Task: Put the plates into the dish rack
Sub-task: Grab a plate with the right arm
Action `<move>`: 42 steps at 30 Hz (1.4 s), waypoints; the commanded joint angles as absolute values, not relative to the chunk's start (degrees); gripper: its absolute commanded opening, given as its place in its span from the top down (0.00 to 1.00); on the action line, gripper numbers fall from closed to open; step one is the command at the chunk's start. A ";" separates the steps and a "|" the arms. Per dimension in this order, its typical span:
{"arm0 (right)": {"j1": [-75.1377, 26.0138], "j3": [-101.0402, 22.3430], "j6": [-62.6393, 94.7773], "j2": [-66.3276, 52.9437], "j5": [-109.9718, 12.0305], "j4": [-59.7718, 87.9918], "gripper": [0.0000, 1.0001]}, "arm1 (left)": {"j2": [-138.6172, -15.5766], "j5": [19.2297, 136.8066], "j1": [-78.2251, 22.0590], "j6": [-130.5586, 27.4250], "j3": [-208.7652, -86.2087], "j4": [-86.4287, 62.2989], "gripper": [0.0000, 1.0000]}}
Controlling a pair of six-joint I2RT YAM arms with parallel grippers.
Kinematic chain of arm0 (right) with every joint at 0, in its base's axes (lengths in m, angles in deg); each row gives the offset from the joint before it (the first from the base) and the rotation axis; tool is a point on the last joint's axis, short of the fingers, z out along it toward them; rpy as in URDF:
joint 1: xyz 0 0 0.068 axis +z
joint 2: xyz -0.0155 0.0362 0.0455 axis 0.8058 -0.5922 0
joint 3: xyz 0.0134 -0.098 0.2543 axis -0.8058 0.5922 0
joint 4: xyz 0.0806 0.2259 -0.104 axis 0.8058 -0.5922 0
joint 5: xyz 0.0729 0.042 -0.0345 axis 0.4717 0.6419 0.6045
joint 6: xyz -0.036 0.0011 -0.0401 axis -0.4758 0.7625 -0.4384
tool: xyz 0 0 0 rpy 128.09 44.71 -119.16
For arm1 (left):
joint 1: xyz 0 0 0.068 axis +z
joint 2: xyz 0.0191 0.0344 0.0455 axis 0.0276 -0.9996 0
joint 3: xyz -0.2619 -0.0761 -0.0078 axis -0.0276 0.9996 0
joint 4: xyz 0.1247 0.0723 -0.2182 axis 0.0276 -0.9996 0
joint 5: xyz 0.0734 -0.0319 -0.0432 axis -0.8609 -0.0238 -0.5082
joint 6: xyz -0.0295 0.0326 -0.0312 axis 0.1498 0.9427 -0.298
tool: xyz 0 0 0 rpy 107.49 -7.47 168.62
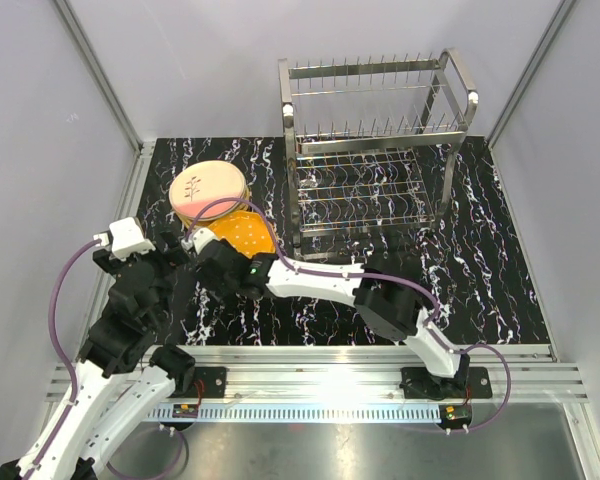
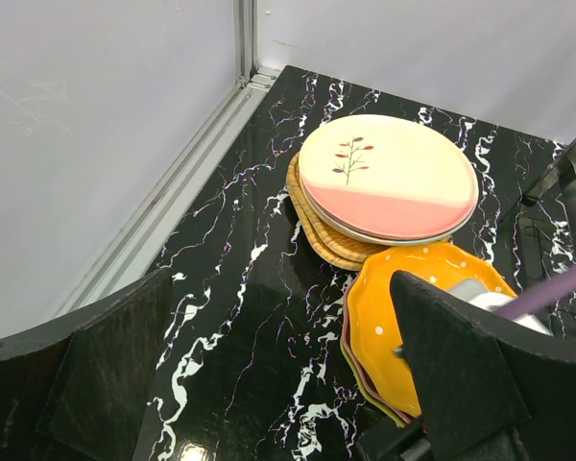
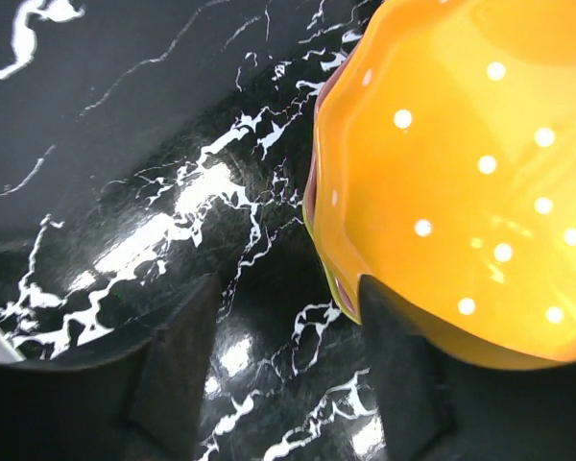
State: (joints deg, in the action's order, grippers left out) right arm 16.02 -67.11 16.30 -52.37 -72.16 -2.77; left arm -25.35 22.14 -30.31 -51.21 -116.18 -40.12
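Note:
Two stacks of plates lie at the left of the table. The far stack is topped by a cream and pink plate with a leaf motif [image 1: 210, 190] [image 2: 389, 173] resting on tan plates [image 2: 317, 235]. The near stack is topped by a dotted orange plate [image 1: 245, 232] [image 2: 403, 307] [image 3: 461, 173], with a pink and a lime rim under it [image 2: 355, 360]. My right gripper [image 1: 212, 258] [image 3: 283, 322] is low at this stack's near edge, jaws apart, one finger [image 3: 403, 355] against the orange rim and bare table between them. My left gripper [image 2: 278, 384] is open beside it. The dish rack [image 1: 375, 150] stands at the back right.
White walls with metal rails [image 2: 187, 182] close in the black marbled table [image 1: 480, 270] at left, back and right. The right arm's white forearm [image 1: 315, 282] stretches across the front of the table toward the plates. The rack's frame [image 2: 557, 182] shows at the left wrist view's right edge.

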 commanded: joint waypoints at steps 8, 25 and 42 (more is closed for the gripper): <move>16.45 -73.84 14.97 -57.36 -77.61 -4.98 0.41 | -25.24 22.65 -30.15 -51.94 -116.36 -36.93 0.01; 14.95 -75.77 12.33 -60.35 -80.08 -4.72 0.57 | -25.68 24.32 -30.15 -51.68 -116.36 -36.67 0.01; 14.95 -74.89 12.42 -55.96 -74.98 -4.19 0.99 | -25.42 24.23 -30.15 -51.50 -116.19 -36.49 0.01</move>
